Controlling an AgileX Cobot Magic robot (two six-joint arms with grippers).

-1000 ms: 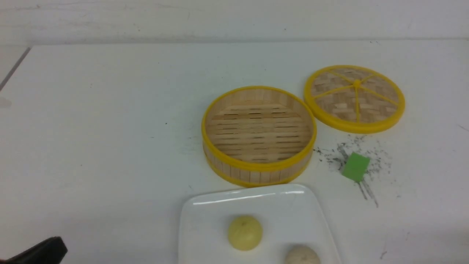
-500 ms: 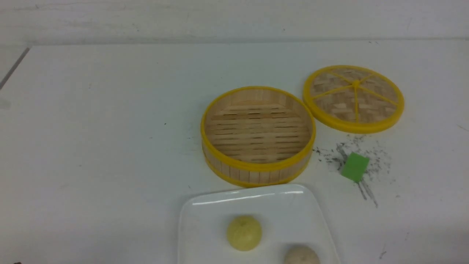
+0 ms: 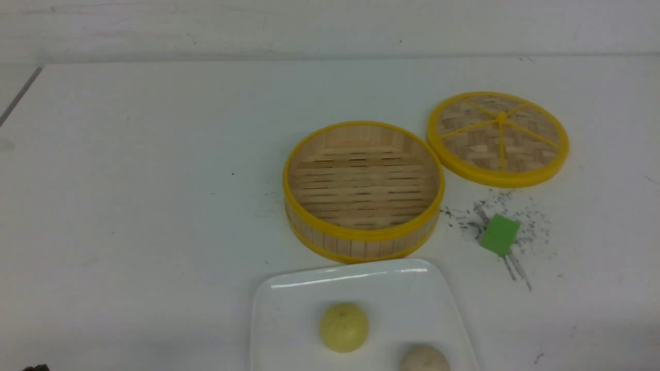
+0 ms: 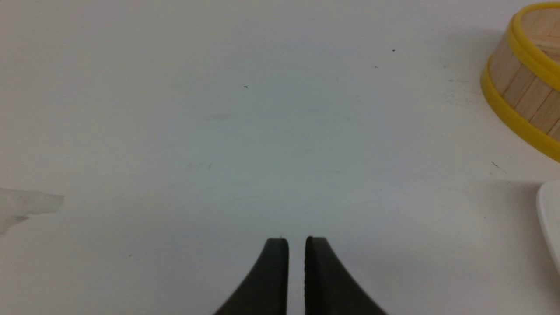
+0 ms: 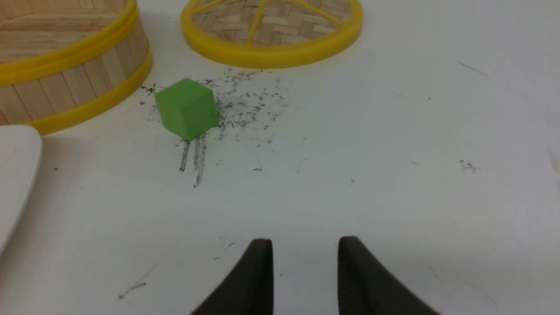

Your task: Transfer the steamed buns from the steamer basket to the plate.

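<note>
Neither claw holds anything: the left gripper [image 4: 296, 245] shows its two black fingers parted by only a narrow slit over bare table [image 4: 218, 131], and the right gripper [image 5: 305, 247] stands with a clearly wider gap, also empty. Both steamed buns lie on the plate [image 3: 289, 309], the pale yellow bun [image 3: 344, 327] near its middle and the beige bun [image 3: 424, 359] toward its near right corner, partly cut by the frame edge; they are near each other but apart. The steamer basket [image 3: 361, 242] sits just beyond the plate's far edge with its slatted floor bare, so the transfer looks finished and no further pick seems called for. Being round domes, the buns have no long axis to line up with. From each claw the plate lies inward, toward the robot's middle: its white corner shows at the edge of both wrist views, with the basket wall beyond it. The beige bun is likely nearer the right arm and the yellow one sits about midway, though this is a judgement. Both arms are drawn back low near the table's near edge, fingers pointing forward. Beside the basket, on the right arm's side, rest the flat woven lid [image 3: 499, 138] and a green cube [image 3: 499, 235] among dark scuff marks.
</note>
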